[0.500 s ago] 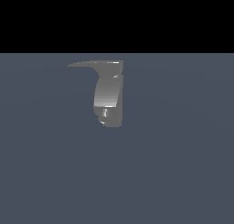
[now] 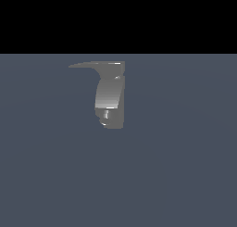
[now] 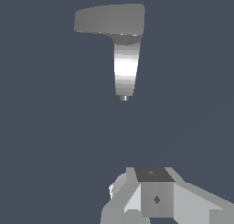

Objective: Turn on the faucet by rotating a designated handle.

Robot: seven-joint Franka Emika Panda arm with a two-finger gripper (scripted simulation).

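The faucet (image 2: pixel 110 96) is a small grey fixture with a shiny curved body and a darker rounded end low down. Its handle (image 2: pixel 90 64) is a thin flat lever at the top, tapering to a point toward the exterior view's left. In the wrist view the handle (image 3: pixel 107 19) is a broad flat grey plate, with the faucet body (image 3: pixel 125 70) narrowing away from it. My gripper (image 3: pixel 153 174) shows only there, as a blocky grey shape well apart from the faucet. Its fingers sit pressed together with nothing between them. The arm is out of the exterior view.
The faucet stands on a plain blue-grey floor (image 2: pixel 176 166) that runs in every direction around it. A black band fills the top of the exterior view.
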